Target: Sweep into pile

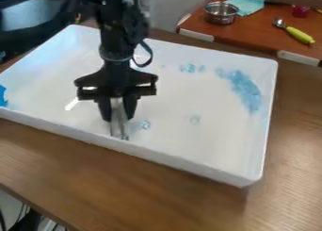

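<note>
My gripper [118, 116] hangs over the left-front part of the white tray [189, 165], pointing down. Its two black fingers are closed on a narrow grey-white tool [118, 126], whose lower end is at the tray floor near the front wall. Small blue pieces [245, 89] form a curved band in the right part of the tray. A few more blue pieces [190, 68] lie toward the back wall. A small bluish clump [146, 124] sits just right of the tool, and a fainter patch [195, 119] is farther right.
The tray's raised walls surround the work area on a brown wooden table [125, 187]. A blue object [3, 96] is at the tray's left end. Behind, a reddish-brown surface holds a metal pot [220, 13], a teal cloth [246, 4] and a green-handled utensil [299, 35].
</note>
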Action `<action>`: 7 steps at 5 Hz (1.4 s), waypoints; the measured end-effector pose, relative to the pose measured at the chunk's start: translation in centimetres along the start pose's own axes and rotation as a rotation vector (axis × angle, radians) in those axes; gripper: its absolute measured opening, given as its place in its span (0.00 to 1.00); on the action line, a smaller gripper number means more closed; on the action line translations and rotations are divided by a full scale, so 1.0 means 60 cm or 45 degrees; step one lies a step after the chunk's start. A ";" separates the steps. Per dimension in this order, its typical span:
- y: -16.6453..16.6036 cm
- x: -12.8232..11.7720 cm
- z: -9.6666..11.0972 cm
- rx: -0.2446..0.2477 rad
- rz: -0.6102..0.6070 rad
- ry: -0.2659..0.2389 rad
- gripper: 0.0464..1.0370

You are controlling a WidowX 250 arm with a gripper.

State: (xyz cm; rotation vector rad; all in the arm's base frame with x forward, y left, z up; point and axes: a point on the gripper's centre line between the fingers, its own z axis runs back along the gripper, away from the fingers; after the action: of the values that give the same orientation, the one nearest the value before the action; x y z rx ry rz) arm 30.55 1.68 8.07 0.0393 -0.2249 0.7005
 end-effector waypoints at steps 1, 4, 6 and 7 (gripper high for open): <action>-0.065 -0.011 0.000 -0.019 0.013 0.044 0.34; -0.176 -0.016 -0.002 -0.020 0.100 0.138 0.33; -0.235 0.003 -0.003 -0.039 0.101 0.179 0.33; -0.240 -0.006 0.012 -0.055 0.032 0.239 0.33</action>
State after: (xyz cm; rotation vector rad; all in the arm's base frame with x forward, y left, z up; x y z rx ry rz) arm 39.41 -9.63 9.28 -0.0706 -0.0604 0.7192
